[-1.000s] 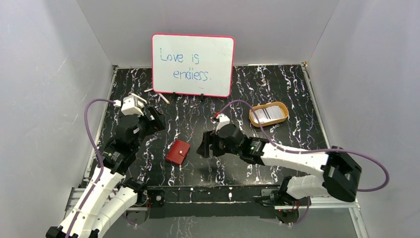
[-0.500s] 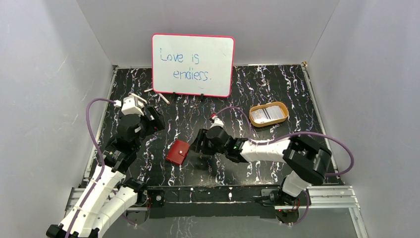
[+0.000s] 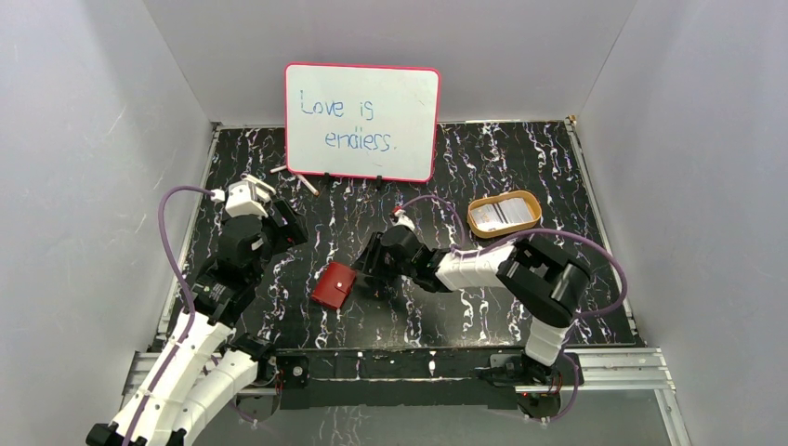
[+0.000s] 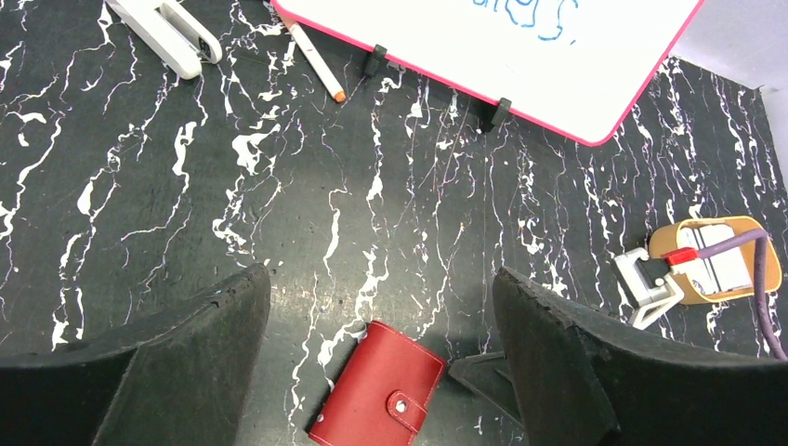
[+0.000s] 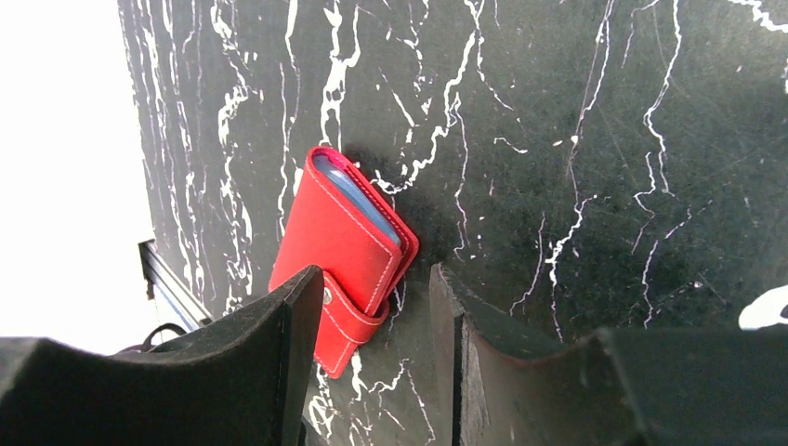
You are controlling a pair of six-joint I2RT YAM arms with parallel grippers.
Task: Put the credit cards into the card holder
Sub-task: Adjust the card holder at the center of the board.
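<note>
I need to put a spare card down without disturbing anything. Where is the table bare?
Bare: the strip between the whiteboard and the card holder, and the back right corner behind the tray. Crowded: around the card holder, where the right gripper sits, and the back left by the pen.

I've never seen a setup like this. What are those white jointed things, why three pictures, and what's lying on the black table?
They are two robot arms, each ending in a two-fingered pincer. One picture looks down from above; the other two come from a camera on each wrist. On the table are a closed red wallet, an orange tray holding pale cards, and a propped whiteboard. The left pincer hangs open and empty. The right pincer straddles the wallet's snap end, not clamped.
</note>
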